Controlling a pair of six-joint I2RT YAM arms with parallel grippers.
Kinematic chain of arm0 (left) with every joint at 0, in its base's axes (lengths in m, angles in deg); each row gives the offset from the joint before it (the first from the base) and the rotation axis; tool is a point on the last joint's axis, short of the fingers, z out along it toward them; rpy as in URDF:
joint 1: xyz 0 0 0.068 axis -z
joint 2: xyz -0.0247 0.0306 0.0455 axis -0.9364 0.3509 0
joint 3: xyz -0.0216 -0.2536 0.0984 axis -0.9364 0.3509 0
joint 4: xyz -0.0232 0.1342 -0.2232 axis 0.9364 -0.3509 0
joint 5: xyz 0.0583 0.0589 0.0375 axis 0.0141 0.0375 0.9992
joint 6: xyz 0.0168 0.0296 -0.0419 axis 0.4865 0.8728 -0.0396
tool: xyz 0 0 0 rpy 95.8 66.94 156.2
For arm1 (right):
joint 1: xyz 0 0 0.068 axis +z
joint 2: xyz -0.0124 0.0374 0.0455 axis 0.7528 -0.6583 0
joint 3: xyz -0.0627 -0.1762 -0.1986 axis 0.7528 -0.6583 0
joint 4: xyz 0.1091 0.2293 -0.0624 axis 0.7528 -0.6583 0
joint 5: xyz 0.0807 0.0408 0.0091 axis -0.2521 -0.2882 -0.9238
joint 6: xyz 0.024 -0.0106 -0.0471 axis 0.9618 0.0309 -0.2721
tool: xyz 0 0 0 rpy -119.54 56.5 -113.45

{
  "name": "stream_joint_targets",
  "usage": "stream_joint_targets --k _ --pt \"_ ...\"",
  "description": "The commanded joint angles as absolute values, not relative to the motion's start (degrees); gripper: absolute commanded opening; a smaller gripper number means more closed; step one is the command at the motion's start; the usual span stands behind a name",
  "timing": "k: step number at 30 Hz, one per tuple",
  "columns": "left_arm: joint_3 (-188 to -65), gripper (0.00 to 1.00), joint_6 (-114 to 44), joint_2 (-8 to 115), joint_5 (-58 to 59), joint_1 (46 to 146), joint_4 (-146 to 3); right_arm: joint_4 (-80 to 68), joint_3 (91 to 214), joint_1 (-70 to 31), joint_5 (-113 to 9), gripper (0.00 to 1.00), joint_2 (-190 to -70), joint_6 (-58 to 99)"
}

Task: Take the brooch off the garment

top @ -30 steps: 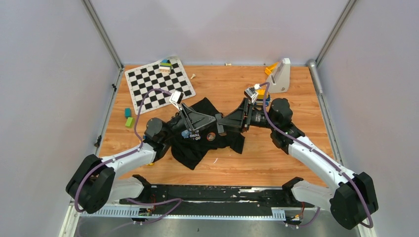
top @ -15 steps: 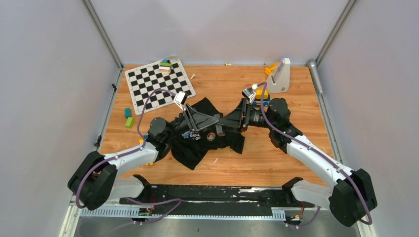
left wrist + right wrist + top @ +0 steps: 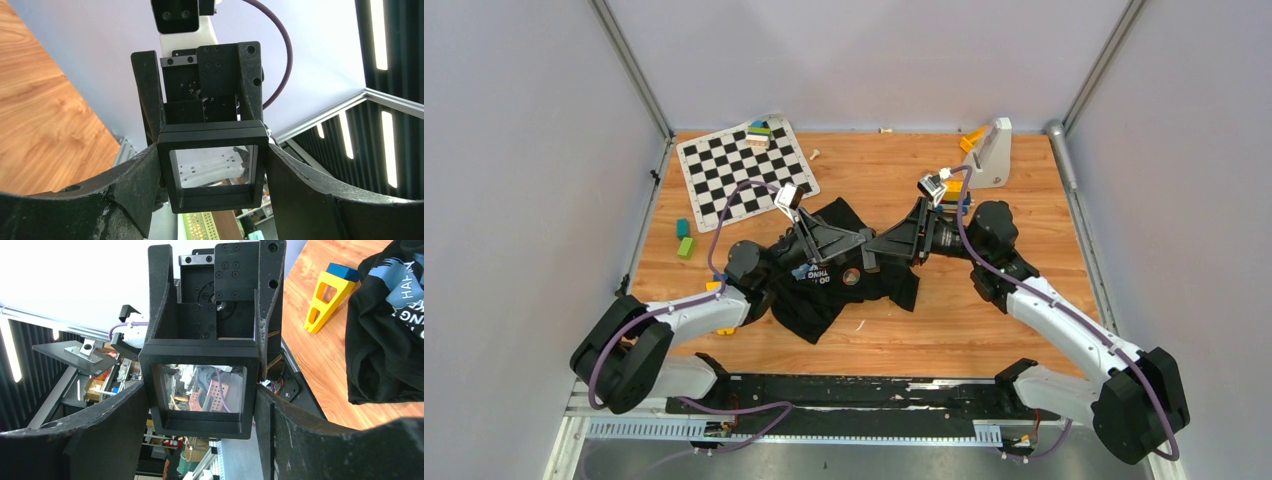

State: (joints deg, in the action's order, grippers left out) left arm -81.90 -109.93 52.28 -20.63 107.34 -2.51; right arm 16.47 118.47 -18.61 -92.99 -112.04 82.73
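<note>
The garment (image 3: 824, 300), a black T-shirt with a light-blue print, lies crumpled mid-table; its edge shows in the right wrist view too (image 3: 390, 340). The brooch (image 3: 851, 277), a small coppery ring, sits on its chest. Above it both grippers meet tip to tip. My right gripper (image 3: 876, 252) (image 3: 201, 387) is shut on a black square frame with a clear window (image 3: 200, 426). My left gripper (image 3: 860, 243) (image 3: 212, 150) faces it, its fingers standing against the same frame's sides (image 3: 212, 198). Whether they press on it I cannot make out.
A checkered mat (image 3: 746, 170) with stacked blocks (image 3: 759, 132) lies at the back left. Green and teal blocks (image 3: 684, 238) sit left of the shirt. A white stand (image 3: 992, 152) is at the back right. A yellow wedge (image 3: 325, 300) lies near the right arm.
My left gripper has closed a little, its fingers flanking the frame in the right gripper. The right arm barely moved.
</note>
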Motion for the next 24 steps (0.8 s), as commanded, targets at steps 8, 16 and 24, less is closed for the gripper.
stream_joint_targets --k 8,16,24 --pt "-83.66 0.54 -109.41 51.06 -20.76 107.76 -0.70 19.30 118.72 -17.97 -95.72 0.52 -110.24 84.25" --pt "-83.02 0.04 -107.87 50.05 -20.13 107.71 -2.03 21.51 118.45 -17.95 -96.66 0.48 -109.80 85.48" --pt "-82.03 0.00 -109.48 51.50 -19.94 107.61 2.72 25.08 117.58 -18.35 -97.04 0.50 -108.58 88.41"
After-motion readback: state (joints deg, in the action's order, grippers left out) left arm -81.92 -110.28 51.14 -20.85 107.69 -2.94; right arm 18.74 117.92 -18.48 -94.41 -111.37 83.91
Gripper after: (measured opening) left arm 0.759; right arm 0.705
